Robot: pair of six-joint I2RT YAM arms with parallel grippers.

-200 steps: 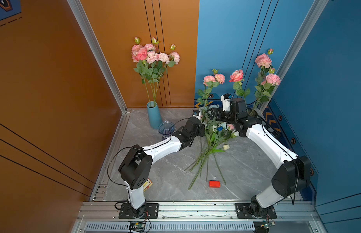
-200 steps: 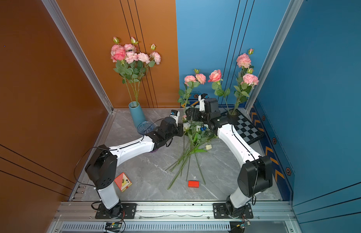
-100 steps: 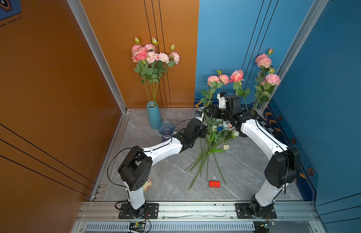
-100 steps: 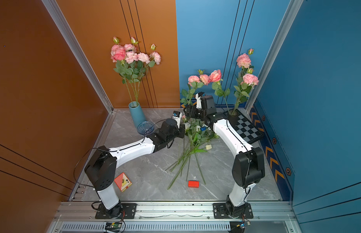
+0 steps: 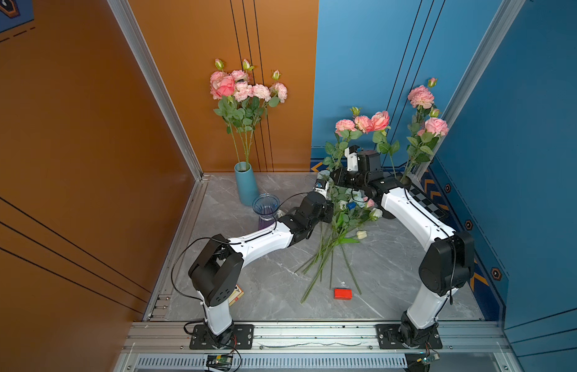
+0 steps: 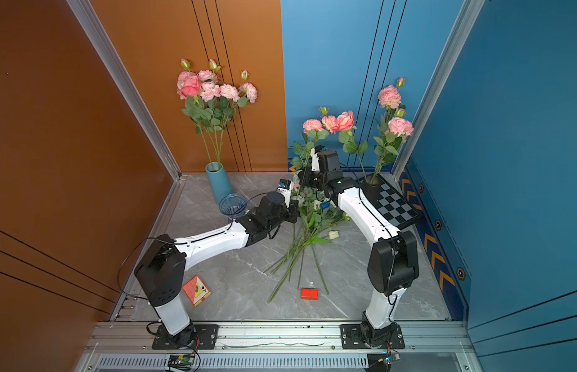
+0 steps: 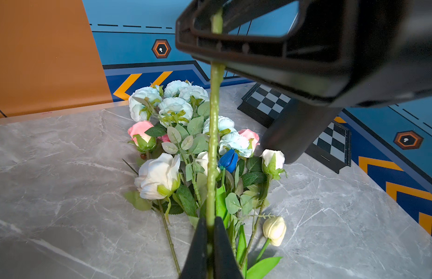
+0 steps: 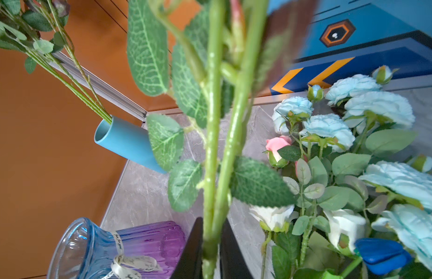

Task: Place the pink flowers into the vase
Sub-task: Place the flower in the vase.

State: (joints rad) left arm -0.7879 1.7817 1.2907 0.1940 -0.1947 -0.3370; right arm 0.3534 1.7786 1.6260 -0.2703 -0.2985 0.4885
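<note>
The left hand (image 7: 210, 241) is clamped on the lower stem of the pink flowers (image 5: 361, 124), whose long axis rises upright from it. The glass vase (image 5: 265, 206) stands just left of that arm's wrist, with open bench (image 5: 248, 290) around it. Higher on the same stems, the right hand (image 8: 211, 244) is closing. The heap of loose flowers (image 7: 186, 145) lies beneath.

pink flowers (image 5: 362, 123) pink, green stems | vase (image 5: 247, 186) teal | chessboard (image 6: 395, 204) black-white checks | block (image 5: 342, 293) red
</note>
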